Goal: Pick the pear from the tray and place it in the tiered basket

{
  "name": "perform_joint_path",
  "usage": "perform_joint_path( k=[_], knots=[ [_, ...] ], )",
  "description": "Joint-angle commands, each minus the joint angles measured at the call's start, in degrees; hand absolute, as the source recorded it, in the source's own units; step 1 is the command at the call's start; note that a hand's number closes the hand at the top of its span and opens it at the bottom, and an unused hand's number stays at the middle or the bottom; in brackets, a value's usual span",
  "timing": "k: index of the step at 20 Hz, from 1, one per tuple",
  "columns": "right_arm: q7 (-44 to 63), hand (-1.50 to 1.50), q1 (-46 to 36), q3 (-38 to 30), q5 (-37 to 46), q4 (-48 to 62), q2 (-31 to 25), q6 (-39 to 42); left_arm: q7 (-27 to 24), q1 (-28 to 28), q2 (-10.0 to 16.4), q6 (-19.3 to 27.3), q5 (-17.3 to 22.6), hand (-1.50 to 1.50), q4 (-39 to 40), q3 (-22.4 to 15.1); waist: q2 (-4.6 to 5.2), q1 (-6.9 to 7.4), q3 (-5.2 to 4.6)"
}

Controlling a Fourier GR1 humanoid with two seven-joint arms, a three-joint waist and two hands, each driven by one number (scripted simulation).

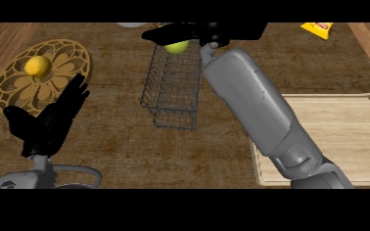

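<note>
Brown counter (115,85) bears mat (66,54), basket (173,90), pale tray (336,127); right hand (189,32) grips pear (177,47).

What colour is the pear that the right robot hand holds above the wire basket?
Yellow-green; the pear shows best in the head view.

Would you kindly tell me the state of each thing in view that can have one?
pear: held at the tiered basket's far end, not released.
right hand: curled round the pear.
left hand: open, resting at the left, holding nothing.
tiered basket: standing on the counter.
tray: flat on the counter, empty.
lemon: lying on the round patterned mat.
</note>
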Motion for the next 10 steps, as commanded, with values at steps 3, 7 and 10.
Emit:
perform_joint_path(
  k=[3,7,10],
  knots=[
    [-1.9,-1.5,0.7,-9.7,-7.7,-5.2,-2.9,-0.3,-2.1,5.8,-0.3,-1.4,0.3,0.0,-2.7,-0.1,-0.3,-0.47,0.0],
    [-1.2,-1.5,2.6,-13.1,-8.0,-7.7,-7.4,-0.6,1.7,-0.1,-2.0,1.3,-1.0,0.0,-1.6,-1.1,-0.23,-1.23,-0.01],
    [-2.0,-1.5,7.1,-16.2,-10.0,-11.3,-11.8,1.4,1.9,2.0,-1.4,1.0,-1.4,0.0,-3.3,-0.8,-0.33,-1.37,0.0]
  ],
)
